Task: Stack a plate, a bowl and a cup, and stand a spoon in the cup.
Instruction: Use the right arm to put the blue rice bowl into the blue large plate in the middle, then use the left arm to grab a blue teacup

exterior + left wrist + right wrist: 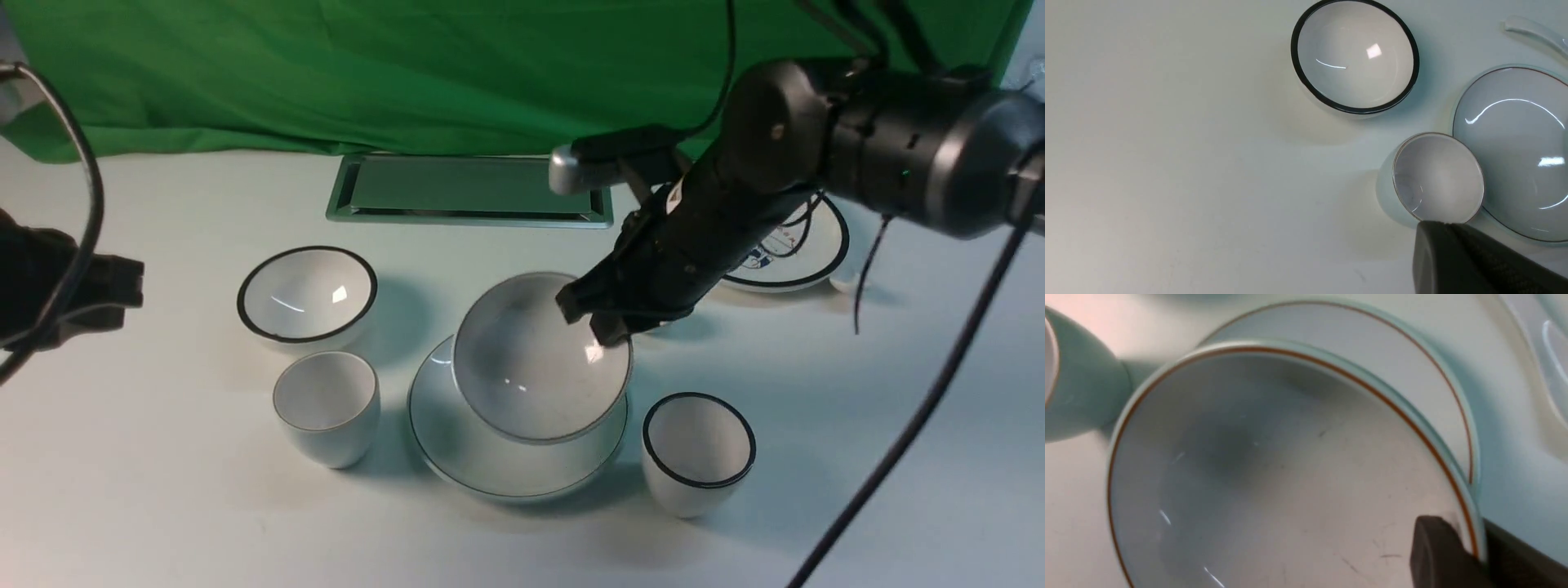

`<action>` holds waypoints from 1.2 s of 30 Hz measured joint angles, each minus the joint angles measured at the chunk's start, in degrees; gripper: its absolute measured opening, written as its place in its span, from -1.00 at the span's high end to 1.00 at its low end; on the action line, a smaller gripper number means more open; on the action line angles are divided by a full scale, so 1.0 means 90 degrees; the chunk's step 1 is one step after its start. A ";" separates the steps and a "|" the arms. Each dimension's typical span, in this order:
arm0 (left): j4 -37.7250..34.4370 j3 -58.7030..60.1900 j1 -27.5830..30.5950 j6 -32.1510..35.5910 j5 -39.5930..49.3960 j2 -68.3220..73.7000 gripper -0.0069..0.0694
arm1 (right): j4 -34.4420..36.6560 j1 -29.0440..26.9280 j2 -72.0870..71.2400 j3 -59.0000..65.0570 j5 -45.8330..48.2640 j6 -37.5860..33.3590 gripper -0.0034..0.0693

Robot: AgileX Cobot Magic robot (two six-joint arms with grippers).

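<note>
The plate [490, 469] lies on the table at centre. My right gripper [600, 314] is shut on the far right rim of the bowl [531, 367] and holds it tilted over the plate, its opening facing forward. In the right wrist view one finger is inside and one outside the bowl's rim [1474, 547], with the plate [1392, 347] behind. The cup [326, 404] stands upright left of the plate. The spoon [1531, 30] lies beyond the plate; the right arm hides it in the front view. My left gripper [1445, 226] is shut and empty, high above the table at the far left.
A black-rimmed bowl [306, 292] stands behind the cup. A black-rimmed cup [698, 449] stands right of the plate. A black-rimmed picture plate [804, 245] lies at the back right under the right arm. A metal-framed recess [469, 189] sits before the green backdrop.
</note>
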 joint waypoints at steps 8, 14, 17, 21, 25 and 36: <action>-0.0069 0.0011 0.0000 0.0000 0.0045 0.0000 0.76 | 0.0359 0.0022 0.0597 -0.0091 -0.0035 0.0104 0.61; -0.0803 0.0011 0.0000 0.0310 0.0045 0.0189 0.76 | 0.0452 0.0022 0.0656 -0.0145 -0.0170 0.0093 0.01; -0.1025 0.0011 -0.0054 0.0331 0.0085 0.0434 0.79 | 0.0251 0.0009 0.0632 -0.0352 0.0111 0.0039 -0.35; -0.0696 0.0011 -0.0562 0.0016 0.0091 0.1043 0.82 | -0.0309 -0.0079 0.0145 -0.1122 0.0996 -0.0095 -0.51; -0.0252 0.0011 -0.1004 -0.0438 0.0023 0.1725 0.82 | -0.1145 -0.0191 -0.0744 -0.1795 0.2443 -0.0075 -0.24; 0.0648 0.0011 -0.1218 -0.1314 -0.1091 0.2872 0.03 | -0.1699 -0.0626 -0.2276 -0.1479 0.2688 0.0093 0.12</action>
